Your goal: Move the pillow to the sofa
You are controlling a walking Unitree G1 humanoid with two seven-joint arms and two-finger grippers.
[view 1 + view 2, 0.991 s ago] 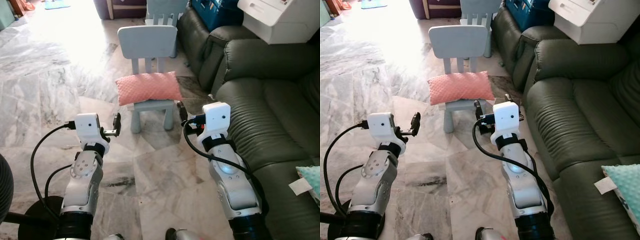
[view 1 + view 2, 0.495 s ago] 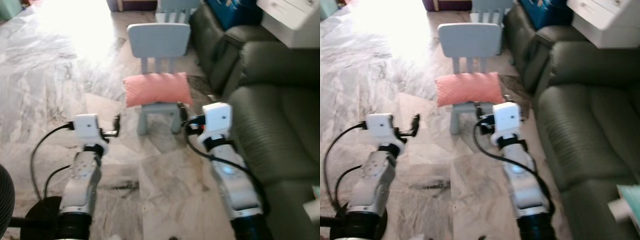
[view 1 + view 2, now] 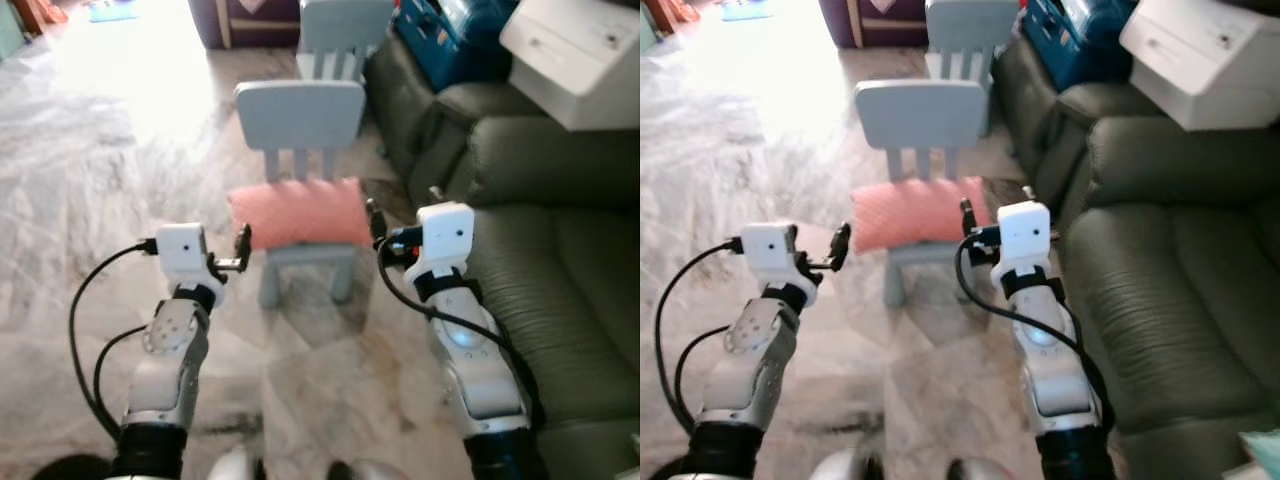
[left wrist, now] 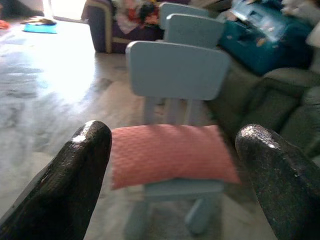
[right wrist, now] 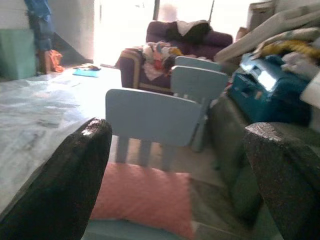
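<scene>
Grey-veined marble floor [image 3: 90, 190] ran toward a bright far doorway, with a dark green sofa [image 3: 560, 230] along the right. The salmon-pink, finely textured pillow [image 3: 298, 212] lay across the seat of a small pale-blue chair [image 3: 300, 115]. The left hand [image 3: 243, 243] and right hand [image 3: 375, 222] flanked it, fingers spread.
</scene>
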